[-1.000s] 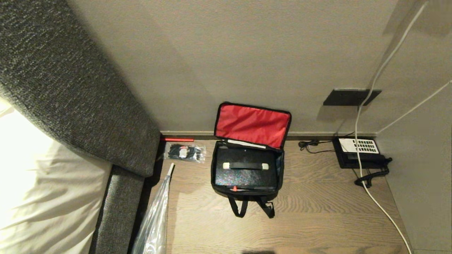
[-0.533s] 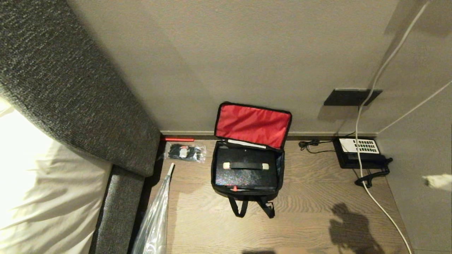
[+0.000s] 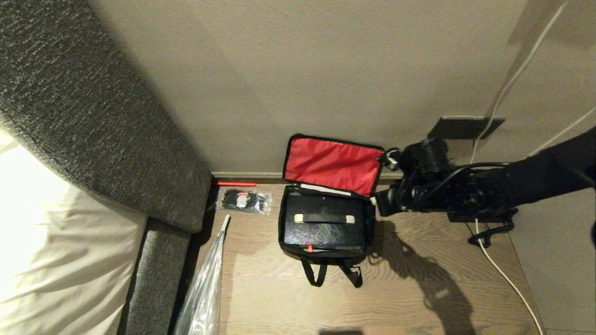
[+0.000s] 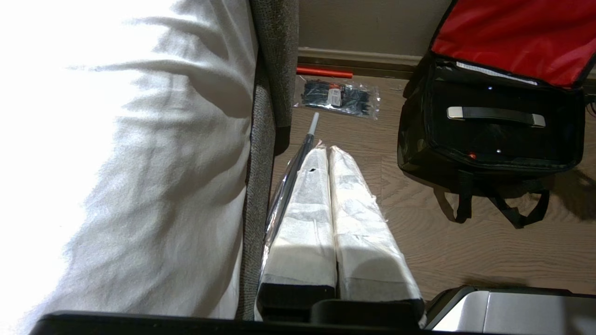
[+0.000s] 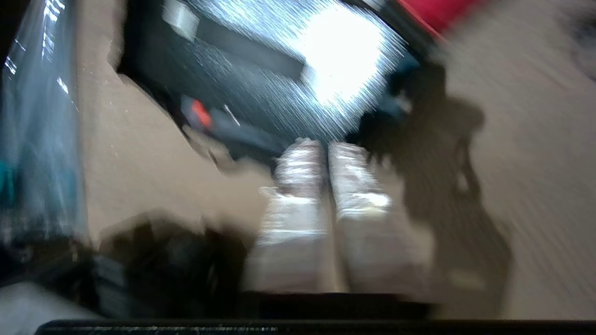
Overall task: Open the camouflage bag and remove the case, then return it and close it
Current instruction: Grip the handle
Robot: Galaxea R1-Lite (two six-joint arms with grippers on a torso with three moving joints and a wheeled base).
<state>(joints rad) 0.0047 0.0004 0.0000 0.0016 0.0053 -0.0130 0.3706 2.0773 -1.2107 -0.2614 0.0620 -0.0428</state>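
Landmark for all positions: the camouflage bag [image 3: 326,223].

We note the grey upholstered bed frame [image 3: 93,116] and white bedding [image 3: 46,242] well to the bag's left, and the wooden floor [image 3: 396,298] under everything. The bag stands against the wall, lid thrown back so the red lining [image 3: 331,165] faces us; its black straps [image 3: 331,274] trail on the near side.

The case [image 3: 324,224] lies flat inside the bag, nearly filling it, pale-ended handle [image 3: 324,218] across the top, small red catch [image 3: 309,249] at the near edge. Beyond the bag's right side, mostly hidden behind the arm, sits a desk telephone [image 3: 484,218], a white cable [image 3: 505,279] running past it. Near the bag's far-left corner lies a clear packet of black items [image 3: 244,201].

The right gripper [image 5: 326,153] hangs just off the bag's right wall, above the floor; its wrist view shows the two wrapped fingers pressed side by side, nothing between them. The left gripper [image 4: 328,156] is parked well to the bag's left by the bed frame, fingers likewise together and empty.

Our judgement: lid is open, case not yet out, so removal is in hand. The next move calls for spreading the right fingers, coming over the case and taking the handle squarely.
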